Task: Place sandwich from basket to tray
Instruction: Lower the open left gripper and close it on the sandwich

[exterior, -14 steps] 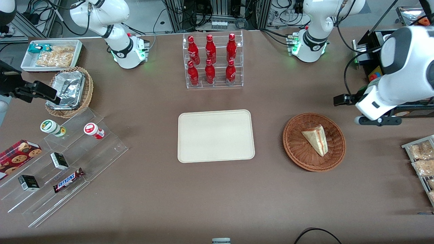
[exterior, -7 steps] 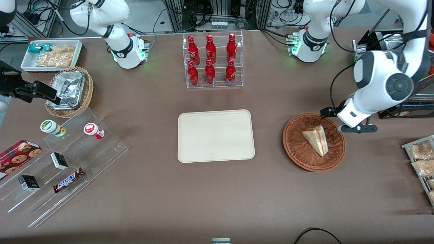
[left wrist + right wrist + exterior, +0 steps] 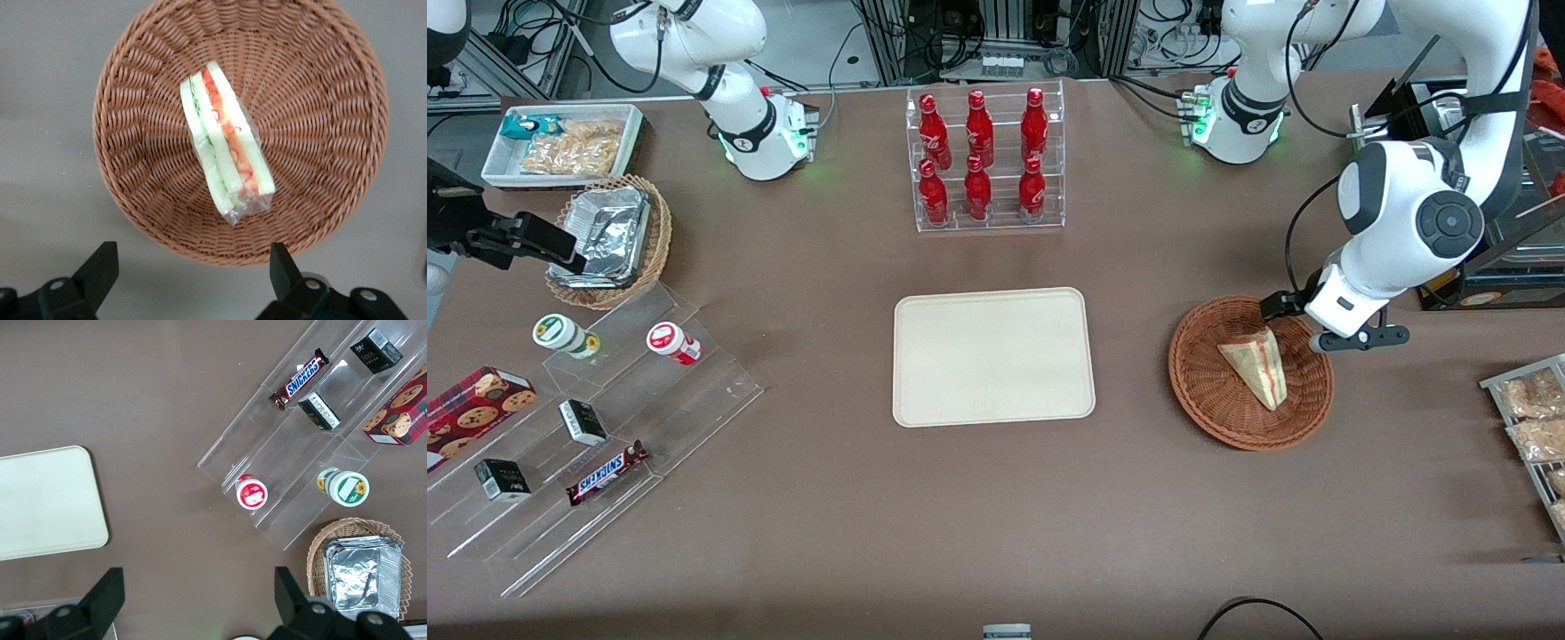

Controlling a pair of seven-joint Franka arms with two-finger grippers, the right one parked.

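The sandwich [image 3: 1256, 364], a wrapped wedge of pale bread with red, green and yellow layers, lies in the reddish-brown wicker basket [image 3: 1209, 400] toward the working arm's end of the table. It also shows in the left wrist view [image 3: 225, 143], inside the basket [image 3: 320, 133]. The left gripper [image 3: 1316, 322] hovers above the basket's rim, at the edge farther from the front camera. In the left wrist view the gripper [image 3: 190, 267] is open and empty, its black fingers [image 3: 100, 270] wide apart. The cream tray [image 3: 993, 356] lies flat at the table's middle.
A clear rack of red bottles [image 3: 984, 157] stands farther from the camera than the tray. Snack packets [image 3: 1532, 413] lie at the working arm's table edge. A clear stepped stand with snacks [image 3: 596, 427] and a tan basket with foil container [image 3: 609, 236] sit toward the parked arm's end.
The left arm has lowered; its gripper now hangs over the basket's rim. The sandwich, basket and tray have not moved.
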